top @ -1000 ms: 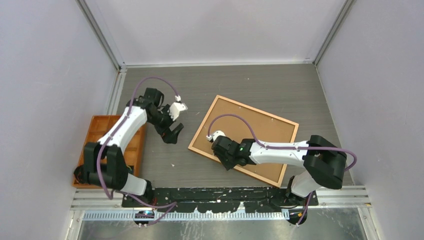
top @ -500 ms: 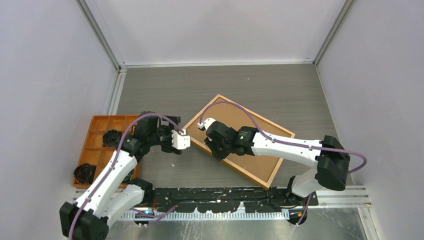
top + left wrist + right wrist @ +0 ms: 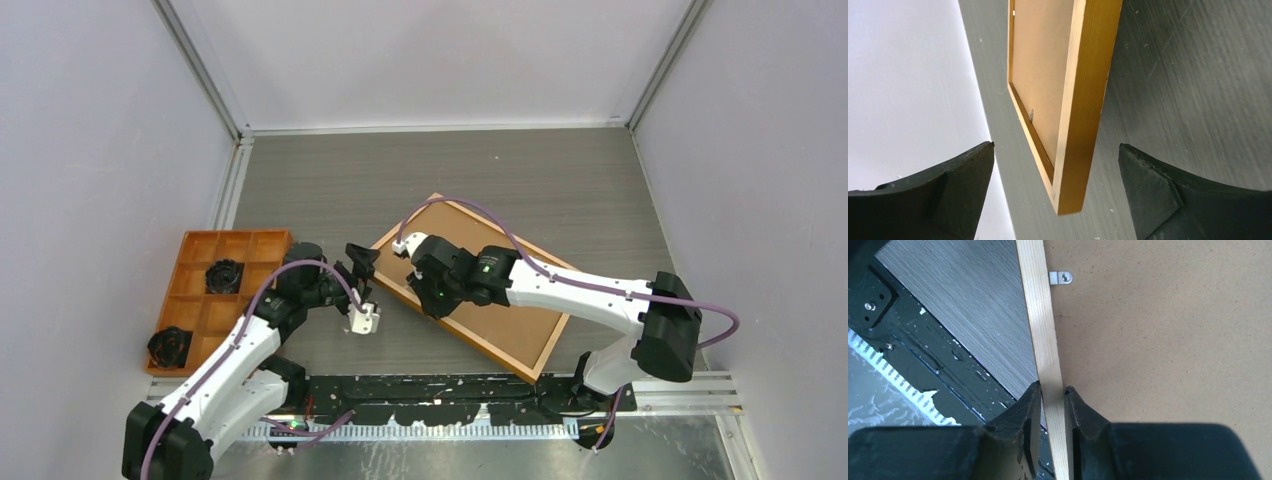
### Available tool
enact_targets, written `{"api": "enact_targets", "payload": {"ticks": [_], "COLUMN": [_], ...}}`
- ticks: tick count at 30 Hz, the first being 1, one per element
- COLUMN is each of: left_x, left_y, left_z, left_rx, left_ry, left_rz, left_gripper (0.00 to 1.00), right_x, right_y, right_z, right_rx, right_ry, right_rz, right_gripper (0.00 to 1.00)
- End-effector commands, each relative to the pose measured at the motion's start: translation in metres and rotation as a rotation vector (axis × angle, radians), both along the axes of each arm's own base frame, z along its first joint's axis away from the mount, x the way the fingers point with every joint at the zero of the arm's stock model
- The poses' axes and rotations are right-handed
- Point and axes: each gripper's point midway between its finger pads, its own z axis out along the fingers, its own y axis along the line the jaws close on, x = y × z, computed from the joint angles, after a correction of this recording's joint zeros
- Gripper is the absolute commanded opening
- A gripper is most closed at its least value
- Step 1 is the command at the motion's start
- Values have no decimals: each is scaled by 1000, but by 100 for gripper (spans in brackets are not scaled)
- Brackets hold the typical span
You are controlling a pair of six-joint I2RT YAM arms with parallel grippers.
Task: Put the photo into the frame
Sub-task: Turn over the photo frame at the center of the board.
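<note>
The right fingers (image 3: pixel 1023 415) are pinched tight on the near-left rail of the frame (image 3: pixel 500 325). The left fingers (image 3: pixel 960 172) are spread wide on either side of the frame's left corner, touching nothing. There is one frame: thin orange-brown wooden rails, brown fibreboard back facing up, a few small metal clips (image 3: pixel 1060 277) showing, askew at mid-desk (image 3: pixel 450 170). To the left, one orange compartment tray (image 3: pixel 250 238) holds two black items (image 3: pixel 222 275).
</note>
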Motion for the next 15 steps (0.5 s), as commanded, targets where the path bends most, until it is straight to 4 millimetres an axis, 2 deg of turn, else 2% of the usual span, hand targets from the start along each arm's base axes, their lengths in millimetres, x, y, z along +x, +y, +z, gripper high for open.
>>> {"api": "enact_targets", "payload": {"ticks": [1,4,7,10,13,14,15], "left_x": [16,15,16,15,17,18,20], "left_y": [-27,-36,-40,-41,-42,-42,-41], "left_z": [30,26,22,28,37,40,42], "left_rx": [-74,-53,-34,-59,-99,-108,-114], "left_ry": [-208,-185,-196,-227,-280,-292,-302], "left_rz": [-120,-157,-179,-181,-166,-159,-149], "left_gripper": [94,87,76,60,38,35,32], "right_x": [4,6,6,6,13,15,18], "right_y": [19,19,18,14,7,4,0], "right_z": [61,63,66,67,66,65,65], "right_rx": [178,181,177,169,137,120,97], "right_ry": [-46,-45,-42,-45,-78,-90,-102], "right_rz": [0,-8,-11,-21,-48,-56,-66], "right_gripper": [1,1,1,1,2,5,15]}}
